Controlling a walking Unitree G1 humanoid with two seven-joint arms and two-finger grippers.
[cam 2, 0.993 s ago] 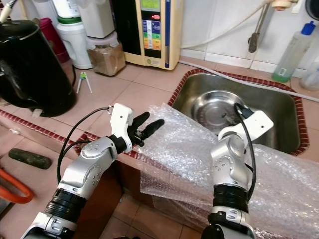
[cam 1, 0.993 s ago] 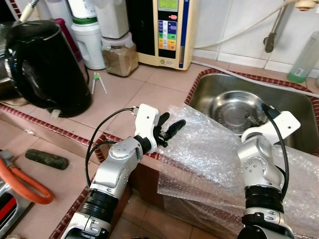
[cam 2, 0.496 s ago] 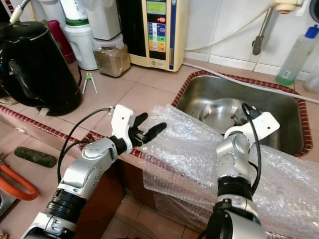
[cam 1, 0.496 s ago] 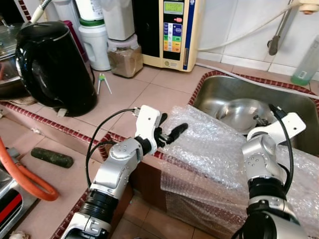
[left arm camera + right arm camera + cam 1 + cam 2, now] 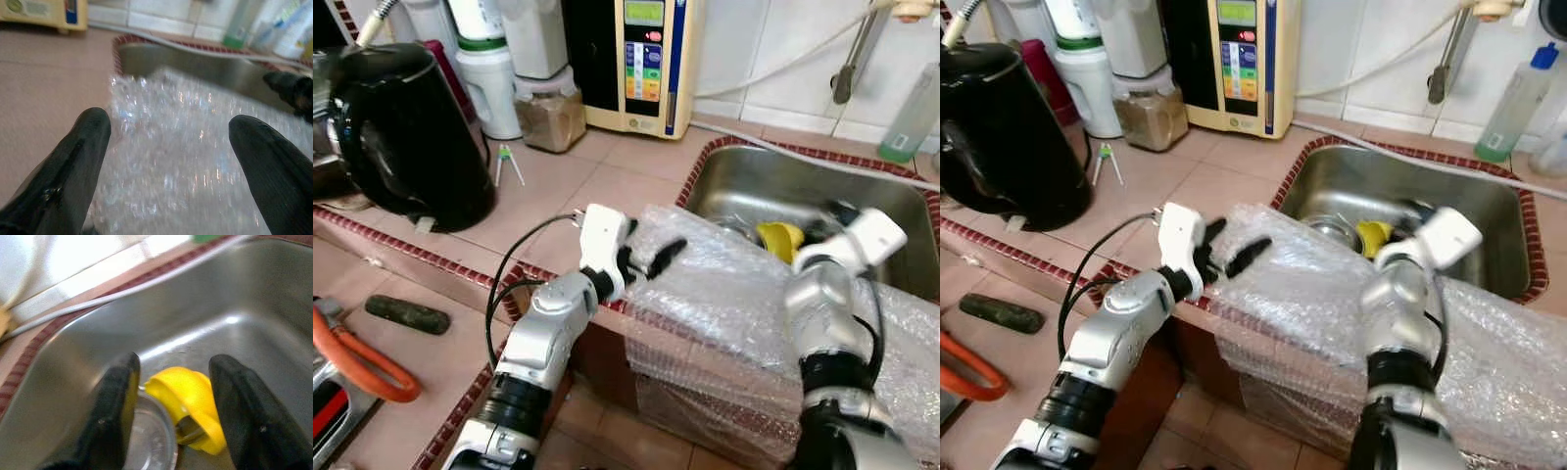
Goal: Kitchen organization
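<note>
A sheet of bubble wrap (image 5: 724,304) hangs over the counter's front edge, beside the steel sink (image 5: 773,176). My left gripper (image 5: 646,257) hovers open just above the wrap's left corner; the left wrist view shows both fingers (image 5: 83,147) spread wide over the wrap (image 5: 166,171). My right gripper (image 5: 173,364) reaches down into the sink and stands open. A yellow plastic item (image 5: 188,396) lies between and beyond its fingers, untouched, against the rim of a steel bowl (image 5: 151,431). The same yellow item (image 5: 781,240) shows from the head.
A black kettle (image 5: 406,137) stands at the counter's left, with a jar of brown powder (image 5: 548,113) and a water unit (image 5: 646,59) along the back wall. A green bottle (image 5: 911,117) stands behind the sink. On the lower ledge lie a dark cylinder (image 5: 406,313) and an orange hose (image 5: 362,362).
The camera has shifted slightly. My right arm has moved over the sink, and the yellow item now shows beside the bowl. The left gripper stays open over the wrap's corner.
</note>
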